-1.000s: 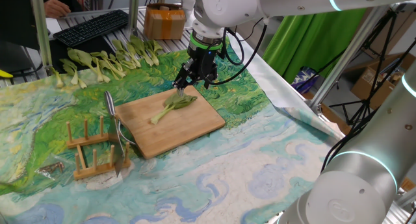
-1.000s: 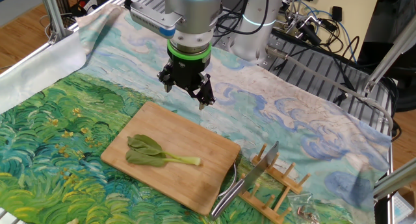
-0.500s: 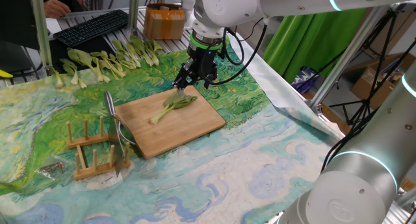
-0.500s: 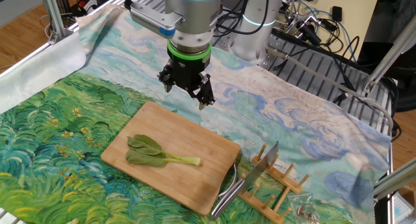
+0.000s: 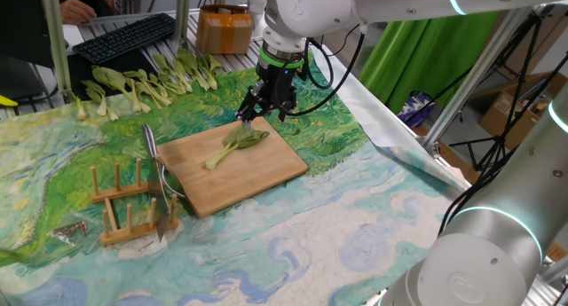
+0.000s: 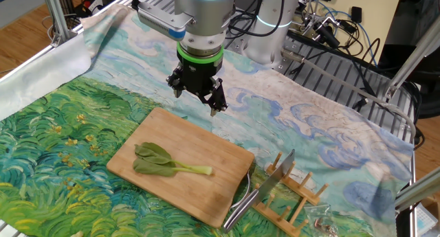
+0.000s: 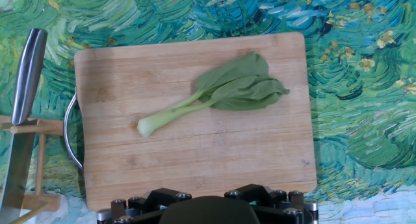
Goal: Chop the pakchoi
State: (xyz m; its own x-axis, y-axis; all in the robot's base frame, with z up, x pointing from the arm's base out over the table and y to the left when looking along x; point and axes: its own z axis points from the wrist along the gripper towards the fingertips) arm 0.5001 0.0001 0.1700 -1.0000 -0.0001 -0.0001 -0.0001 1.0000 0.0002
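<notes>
My end effector [image 6: 197,101] hangs wide open and empty above the cutting board's [image 6: 206,185] far edge; the whole pakchoi [image 6: 165,161] lies centred there, and the cleaver [image 6: 265,191] waits racked alongside, handy to grab.

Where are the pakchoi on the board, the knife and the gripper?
pakchoi [image 7: 221,94]: hand view, on the stalk where the leaves begin.
knife [image 6: 275,181]: the other fixed view, on the blade resting in the wooden rack.
gripper [image 6: 197,102]: the other fixed view, midway between the open fingertips.
</notes>
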